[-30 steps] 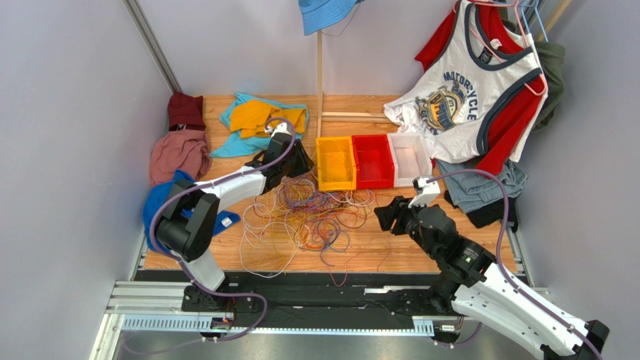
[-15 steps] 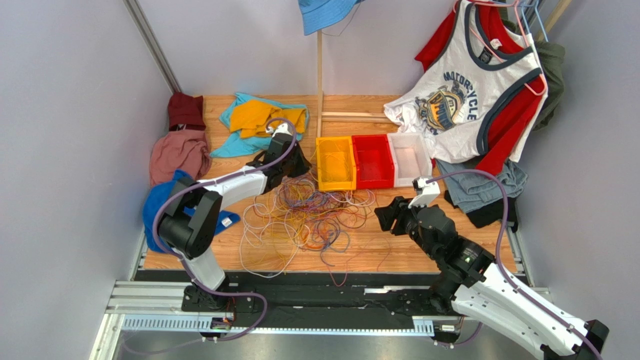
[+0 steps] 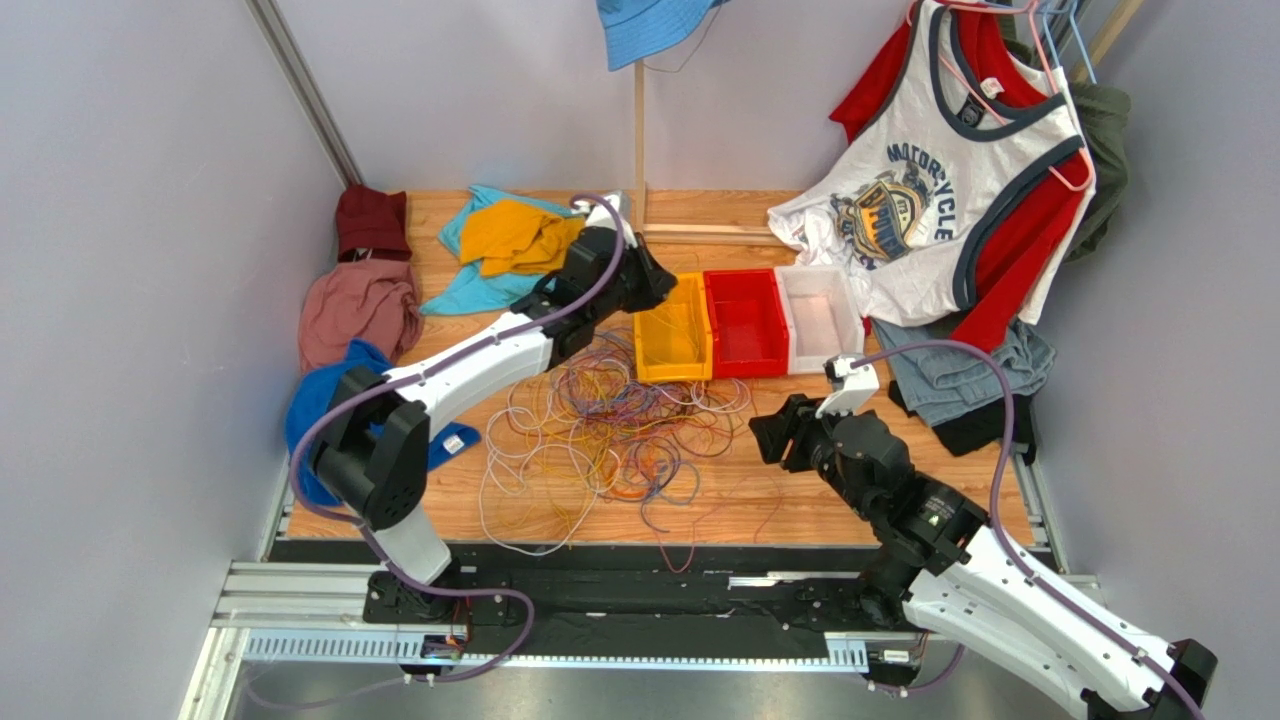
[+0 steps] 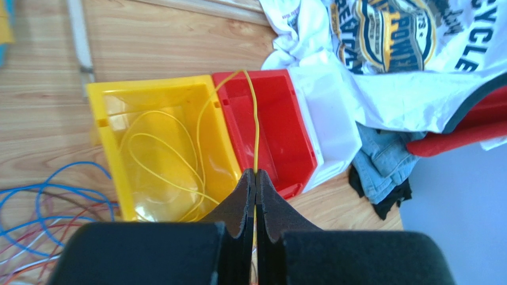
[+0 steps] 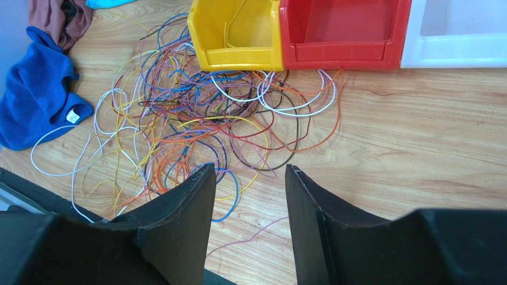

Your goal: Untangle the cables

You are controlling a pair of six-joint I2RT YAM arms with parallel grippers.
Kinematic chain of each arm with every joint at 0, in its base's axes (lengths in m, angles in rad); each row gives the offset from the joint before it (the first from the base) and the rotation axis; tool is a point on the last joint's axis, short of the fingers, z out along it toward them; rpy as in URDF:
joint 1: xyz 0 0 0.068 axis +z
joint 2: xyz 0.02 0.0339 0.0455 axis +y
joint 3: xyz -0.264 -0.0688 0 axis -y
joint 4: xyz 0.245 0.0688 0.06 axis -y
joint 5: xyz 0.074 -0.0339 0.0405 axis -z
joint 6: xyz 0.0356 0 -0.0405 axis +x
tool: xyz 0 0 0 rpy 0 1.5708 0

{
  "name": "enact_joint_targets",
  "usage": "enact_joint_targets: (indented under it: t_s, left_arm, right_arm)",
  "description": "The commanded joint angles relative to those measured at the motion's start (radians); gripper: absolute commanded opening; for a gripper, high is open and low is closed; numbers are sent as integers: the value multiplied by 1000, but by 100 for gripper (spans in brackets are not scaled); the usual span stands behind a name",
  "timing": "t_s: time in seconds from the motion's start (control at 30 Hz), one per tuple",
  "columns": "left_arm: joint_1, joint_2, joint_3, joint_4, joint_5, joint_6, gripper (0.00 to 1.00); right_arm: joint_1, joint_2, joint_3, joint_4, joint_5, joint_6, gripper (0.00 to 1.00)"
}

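The cables [image 3: 616, 428] lie in a loose multicoloured tangle on the wooden table in front of the bins, also seen in the right wrist view [image 5: 190, 113]. My left gripper [image 3: 649, 285] hangs over the yellow bin [image 3: 672, 353], shut on one thin yellow cable [image 4: 256, 119]. That cable runs up from the pinched fingertips [image 4: 256, 173] over the red bin [image 4: 279, 136], then loops down into the yellow bin [image 4: 107, 107]. My right gripper [image 3: 769, 432] hovers at the tangle's right edge, open with nothing between its fingers [image 5: 250, 169].
A white bin [image 3: 819, 308] stands right of the red one. Clothes ring the table: a blue cloth [image 3: 323, 398], a pink one [image 3: 353, 308], a teal and orange heap [image 3: 511, 240], jeans [image 3: 962, 375] and a hanging T-shirt [image 3: 932, 180]. A wooden pole [image 3: 640, 150] rises at the back.
My left gripper shut on the yellow cable at the tangle's back edge, then rose and swung right to above the yellow bin. The right arm has stayed still.
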Motion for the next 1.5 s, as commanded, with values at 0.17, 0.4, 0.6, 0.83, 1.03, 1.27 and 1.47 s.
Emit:
enact_joint_targets:
  t_s: [0.17, 0.4, 0.6, 0.83, 1.03, 1.27, 1.47]
  left_arm:
    - [-47, 196, 142, -117, -112, 94, 0]
    - [-86, 291, 259, -237, -311, 194, 0]
    - [-105, 341, 325, -231, -383, 264, 0]
    - [-127, 417, 357, -209, -428, 309, 0]
    - [-127, 464, 348, -209, -434, 307, 0]
    - [-127, 414, 325, -223, -451, 326, 27]
    - [-127, 337, 270, -235, -471, 327, 58]
  right_arm:
    - [3, -26, 7, 6, 22, -8, 50]
    - [5, -17, 1, 12, 20, -10, 50]
    - [5, -8, -2, 15, 20, -13, 50]
    - [5, 3, -1, 14, 16, -13, 50]
    - [3, 11, 1, 12, 14, -13, 50]
    - [5, 14, 2, 15, 13, -11, 50]
    - [5, 1, -1, 15, 7, -4, 50]
